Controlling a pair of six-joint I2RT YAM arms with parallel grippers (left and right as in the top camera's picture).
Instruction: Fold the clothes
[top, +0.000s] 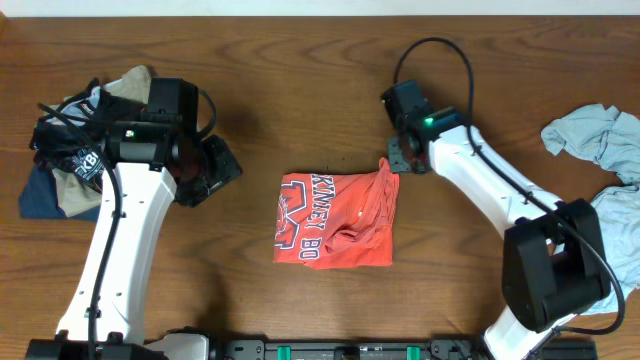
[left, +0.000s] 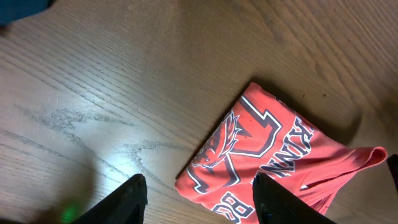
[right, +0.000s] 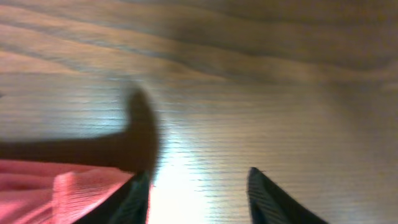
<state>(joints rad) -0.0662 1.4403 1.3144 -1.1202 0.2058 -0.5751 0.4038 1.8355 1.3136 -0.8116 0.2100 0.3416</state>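
Observation:
The coral-red T-shirt (top: 335, 220) lies folded into a rough square at the middle of the table, its white lettering facing up. Its far right corner stands up in a peak close to my right gripper (top: 400, 157). In the right wrist view that gripper (right: 199, 194) is open over bare wood, and the red cloth (right: 50, 193) lies just outside its left finger. My left gripper (top: 215, 170) hovers open to the left of the shirt. In the left wrist view the shirt (left: 273, 155) lies beyond the left gripper (left: 199, 200). A pale grey-blue shirt (top: 600, 140) sits crumpled at the right edge.
A heap of dark and beige garments (top: 70, 150) lies at the far left, behind the left arm. More pale cloth (top: 620, 225) hangs at the right edge beside the right arm's base. Bare wood (top: 300, 90) stretches behind the red shirt.

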